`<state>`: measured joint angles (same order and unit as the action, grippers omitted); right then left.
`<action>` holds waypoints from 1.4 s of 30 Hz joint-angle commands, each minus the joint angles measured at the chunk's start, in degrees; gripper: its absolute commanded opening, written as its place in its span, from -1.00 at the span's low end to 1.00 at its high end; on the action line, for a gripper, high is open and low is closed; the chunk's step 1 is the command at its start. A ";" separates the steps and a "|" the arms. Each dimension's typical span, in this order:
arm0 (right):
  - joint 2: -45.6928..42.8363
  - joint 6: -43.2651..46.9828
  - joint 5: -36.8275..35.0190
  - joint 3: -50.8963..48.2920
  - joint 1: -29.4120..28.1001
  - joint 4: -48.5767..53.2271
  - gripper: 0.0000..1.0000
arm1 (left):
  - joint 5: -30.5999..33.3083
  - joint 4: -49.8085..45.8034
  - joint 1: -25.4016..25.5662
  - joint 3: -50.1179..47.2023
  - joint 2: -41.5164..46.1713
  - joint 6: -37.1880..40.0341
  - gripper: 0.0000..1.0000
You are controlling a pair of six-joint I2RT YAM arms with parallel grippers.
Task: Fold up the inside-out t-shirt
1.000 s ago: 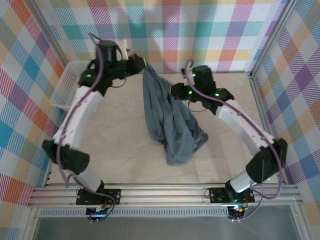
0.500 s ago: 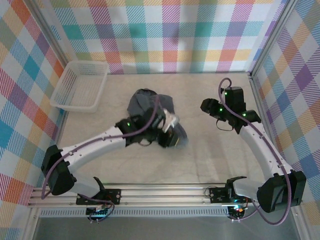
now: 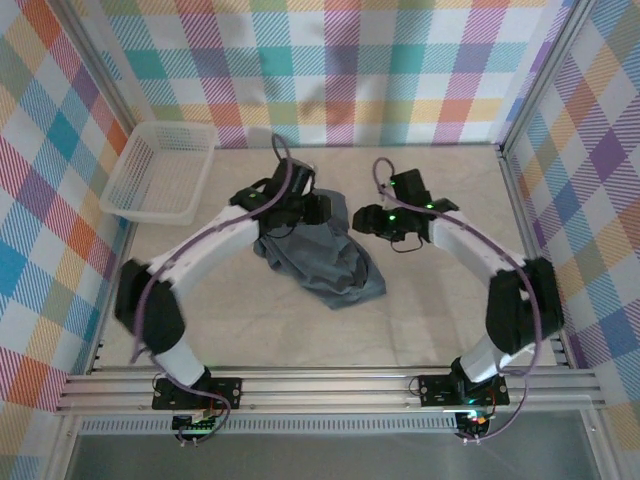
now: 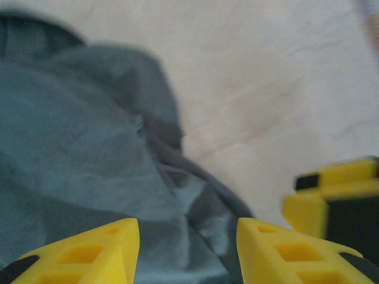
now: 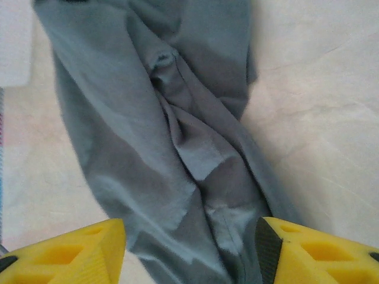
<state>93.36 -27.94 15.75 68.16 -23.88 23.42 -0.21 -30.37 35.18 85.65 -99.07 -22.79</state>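
Both grippers have let go. A second ago the two held the t-shirt [image 3: 322,262] up by its far end, hanging in a long drape. Now it lies slack on the table [image 3: 450,310], mid-table and slightly toward the far edge, in a crumpled strip running toward the near right. It is well apart from the white basket [image 3: 160,172] at the far left corner. The left gripper [image 4: 188,223] hovers over the shirt's far end, jaws parted with nothing between them. The right gripper [image 5: 190,222] is beside it, jaws also apart, with cloth below but not clamped. We judge the shirt is laid down but still bunched, with seams showing. No fold is made yet, and it needs spreading flat first.
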 commanded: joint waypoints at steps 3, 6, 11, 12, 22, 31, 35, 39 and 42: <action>10.87 3.98 2.29 6.55 -2.53 -6.40 0.18 | -3.20 -5.10 -2.34 9.18 -14.63 -2.94 0.00; 16.60 6.62 1.05 9.23 -4.21 -8.78 0.15 | -4.02 -4.89 -3.13 10.15 -18.58 -3.59 -0.06; 21.81 6.16 0.66 12.20 -4.51 -9.06 -0.82 | -3.22 -4.46 -5.12 8.30 -18.84 -4.70 -0.92; 20.72 6.36 0.01 11.51 -4.53 -9.78 -0.99 | -3.46 -4.37 -5.65 7.19 -17.85 -4.68 -1.00; -2.06 2.52 -9.26 -8.49 -1.97 -17.79 -1.00 | -1.78 -2.15 -10.23 -14.32 4.75 -2.63 -1.00; -3.33 11.25 -1.11 -11.55 -5.31 -14.54 -0.64 | -12.31 8.38 -11.24 -31.30 12.04 -5.62 -1.00; 2.65 16.30 -6.49 -2.24 -8.72 -5.23 -0.05 | -11.63 7.67 -10.01 -34.09 12.31 -6.81 -1.00; 7.90 18.26 -6.68 4.19 -11.62 -5.71 0.12 | -10.70 8.46 -9.04 -37.04 12.33 -8.94 -1.00; 13.69 22.65 -7.72 9.35 -15.44 -5.08 0.16 | -10.57 9.44 -8.62 -37.72 12.65 -9.88 -1.00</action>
<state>102.56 -11.60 9.19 73.63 -36.07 16.01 -10.48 -22.04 25.80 48.99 -87.29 -30.68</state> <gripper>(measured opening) 0.574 0.056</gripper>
